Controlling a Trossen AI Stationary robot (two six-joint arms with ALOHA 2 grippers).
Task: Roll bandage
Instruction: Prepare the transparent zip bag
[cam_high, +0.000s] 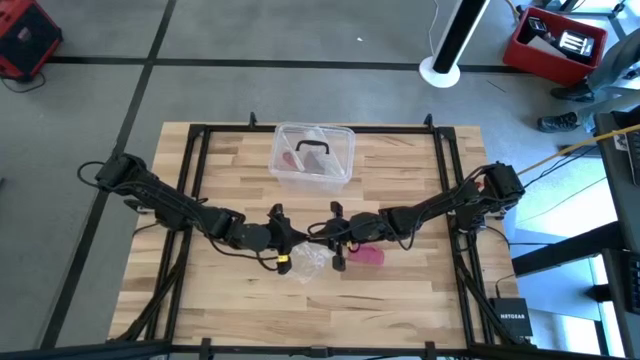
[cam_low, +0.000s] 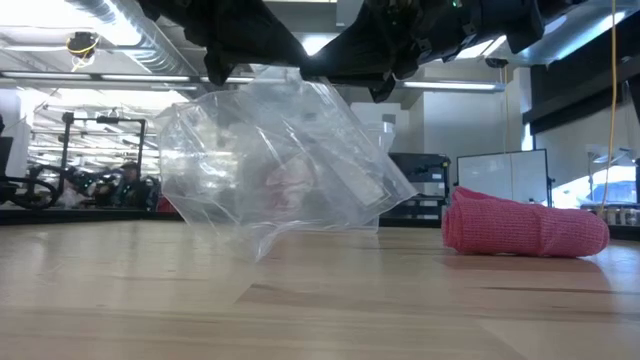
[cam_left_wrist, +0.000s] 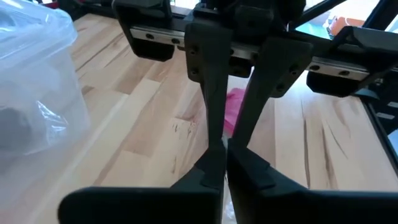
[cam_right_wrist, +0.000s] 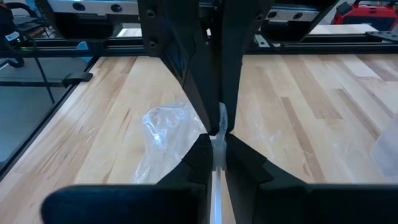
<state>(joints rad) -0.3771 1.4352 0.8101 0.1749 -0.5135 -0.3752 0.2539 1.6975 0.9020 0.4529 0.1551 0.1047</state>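
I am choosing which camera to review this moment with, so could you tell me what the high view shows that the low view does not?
Only the high view shows the whole length of both arms, and the clear plastic box at the far side of the table. Only the low view shows the wrapper lifted off the wood on one side, the bandage's knitted texture, and the room behind. Both show the crumpled clear wrapper and the pink bandage lying beside it.
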